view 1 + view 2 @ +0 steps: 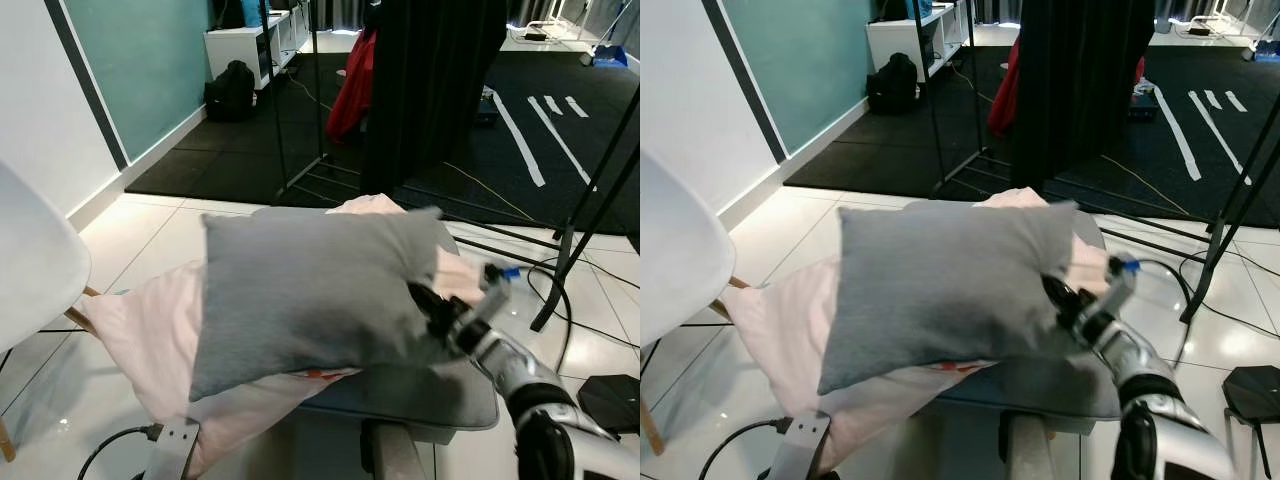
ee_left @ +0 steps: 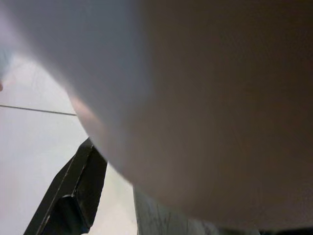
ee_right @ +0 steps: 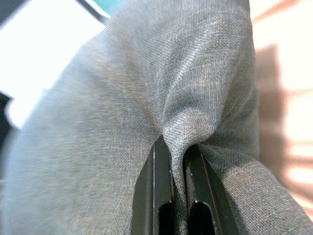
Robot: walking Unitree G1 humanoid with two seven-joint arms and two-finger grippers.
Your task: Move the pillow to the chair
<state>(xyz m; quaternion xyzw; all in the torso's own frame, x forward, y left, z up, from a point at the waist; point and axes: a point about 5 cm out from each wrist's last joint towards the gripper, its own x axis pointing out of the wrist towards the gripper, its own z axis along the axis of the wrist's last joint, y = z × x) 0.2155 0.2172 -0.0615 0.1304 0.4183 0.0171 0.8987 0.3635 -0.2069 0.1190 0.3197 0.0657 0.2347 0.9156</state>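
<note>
A grey pillow hangs tilted above a pink blanket draped over a grey padded seat. My right gripper is shut on the pillow's right edge. In the right wrist view the two black fingers pinch a fold of the grey pillow. The white chair stands at the left edge, apart from the pillow. My left arm shows at the bottom, and its end is hidden under the pink blanket.
Black stand poles and cables cross the white tiles on the right. A dark curtain and a red cloth hang behind. A black bag sits by the teal wall. A dark mat covers the far floor.
</note>
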